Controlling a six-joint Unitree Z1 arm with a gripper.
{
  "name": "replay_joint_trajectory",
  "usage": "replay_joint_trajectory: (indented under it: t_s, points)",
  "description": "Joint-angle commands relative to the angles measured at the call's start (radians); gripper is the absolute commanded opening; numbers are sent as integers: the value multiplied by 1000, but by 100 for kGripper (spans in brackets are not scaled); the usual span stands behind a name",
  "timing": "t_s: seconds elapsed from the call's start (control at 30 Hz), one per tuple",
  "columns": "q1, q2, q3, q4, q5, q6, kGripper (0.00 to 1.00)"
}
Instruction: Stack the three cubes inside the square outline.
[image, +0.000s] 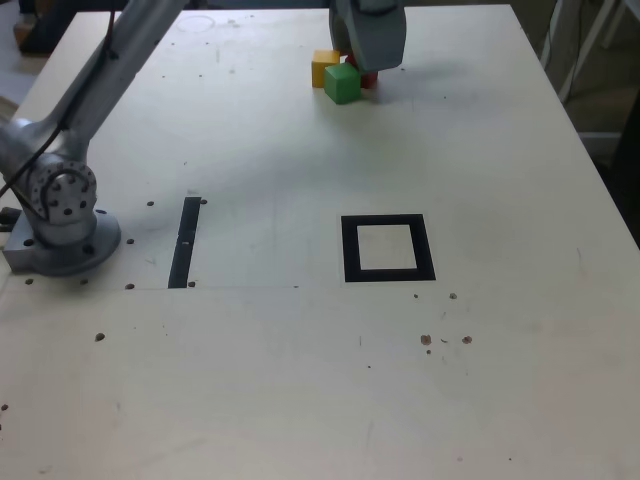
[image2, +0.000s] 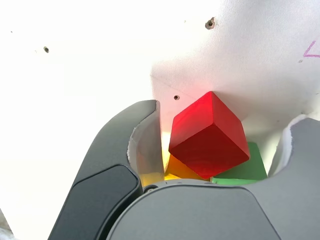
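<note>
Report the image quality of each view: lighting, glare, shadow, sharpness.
Exterior view: even, soft light, mildly blurry; the gripper casts a faint shadow and hides most of the red cube. Wrist view: the table is blown out to near white, the red cube glows oversaturated, and the near finger is dark and soft.

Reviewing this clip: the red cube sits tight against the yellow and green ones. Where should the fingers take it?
Grip the red cube from above, on two opposite flat sides, turning the fingers to match. In the wrist view it already sits between them, turned corner-on, with the yellow cube and green cube crowding behind.
</note>
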Motion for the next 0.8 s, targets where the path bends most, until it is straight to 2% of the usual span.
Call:
replay_joint_trajectory:
  t_s: [0.0,0.27,0.77]
  points:
    - [-3,7,-8,4,-3,1,76]
    - [-8,21,-37,15,0,-6,57]
    - [-14,37,-58,22,23,-27,41]
